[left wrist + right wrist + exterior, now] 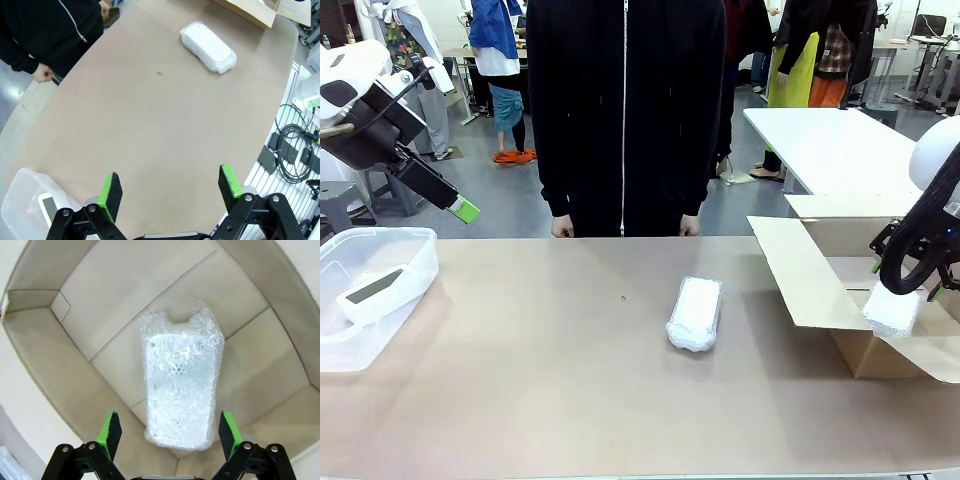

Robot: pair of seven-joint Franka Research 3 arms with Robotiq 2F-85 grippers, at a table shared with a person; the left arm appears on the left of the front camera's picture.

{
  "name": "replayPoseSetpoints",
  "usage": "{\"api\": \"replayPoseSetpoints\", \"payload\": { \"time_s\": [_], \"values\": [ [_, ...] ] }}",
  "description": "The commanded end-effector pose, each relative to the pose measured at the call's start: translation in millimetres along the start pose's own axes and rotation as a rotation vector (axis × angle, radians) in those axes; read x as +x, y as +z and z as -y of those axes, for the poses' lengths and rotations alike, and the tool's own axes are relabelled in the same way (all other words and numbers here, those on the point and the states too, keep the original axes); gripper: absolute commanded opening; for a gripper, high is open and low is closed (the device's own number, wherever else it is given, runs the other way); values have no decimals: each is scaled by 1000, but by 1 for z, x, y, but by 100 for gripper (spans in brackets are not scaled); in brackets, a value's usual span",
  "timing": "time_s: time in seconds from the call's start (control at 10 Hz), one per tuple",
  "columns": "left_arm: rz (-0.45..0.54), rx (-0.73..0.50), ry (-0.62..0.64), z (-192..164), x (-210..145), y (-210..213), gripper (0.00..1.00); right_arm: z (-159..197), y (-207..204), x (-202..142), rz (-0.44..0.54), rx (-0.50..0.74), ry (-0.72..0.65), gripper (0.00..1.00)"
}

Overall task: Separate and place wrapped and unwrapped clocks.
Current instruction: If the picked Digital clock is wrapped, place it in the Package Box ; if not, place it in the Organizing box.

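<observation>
Right fingers (112,432) spread above wrapped clock (182,390) inside box (100,305).

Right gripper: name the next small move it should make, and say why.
Probably raise the right gripper straight up out of the cardboard box. Its jaws stand open, and the wrapped clock lies loose between them inside the box, not gripped, so that one looks delivered. The other wrapped clock lies on the table, not yet sorted.
</observation>
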State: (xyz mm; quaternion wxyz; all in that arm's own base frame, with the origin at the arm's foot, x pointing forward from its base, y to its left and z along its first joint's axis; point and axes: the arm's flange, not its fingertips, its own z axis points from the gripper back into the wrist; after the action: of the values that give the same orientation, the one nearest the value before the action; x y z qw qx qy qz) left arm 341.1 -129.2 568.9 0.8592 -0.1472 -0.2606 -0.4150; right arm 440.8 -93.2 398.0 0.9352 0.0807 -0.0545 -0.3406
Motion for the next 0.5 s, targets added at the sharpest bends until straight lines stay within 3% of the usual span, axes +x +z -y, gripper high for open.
{"api": "replayPoseSetpoints", "payload": {
  "time_s": [0.0, 0.4],
  "values": [
    [6, -16, -1, 0, -1, 0, 100, -4, 37, -18, 29, -1, 27, 100],
    [6, -16, -1, 0, -1, 0, 100, -11, 129, -62, 112, -28, 104, 100]
  ]
}}
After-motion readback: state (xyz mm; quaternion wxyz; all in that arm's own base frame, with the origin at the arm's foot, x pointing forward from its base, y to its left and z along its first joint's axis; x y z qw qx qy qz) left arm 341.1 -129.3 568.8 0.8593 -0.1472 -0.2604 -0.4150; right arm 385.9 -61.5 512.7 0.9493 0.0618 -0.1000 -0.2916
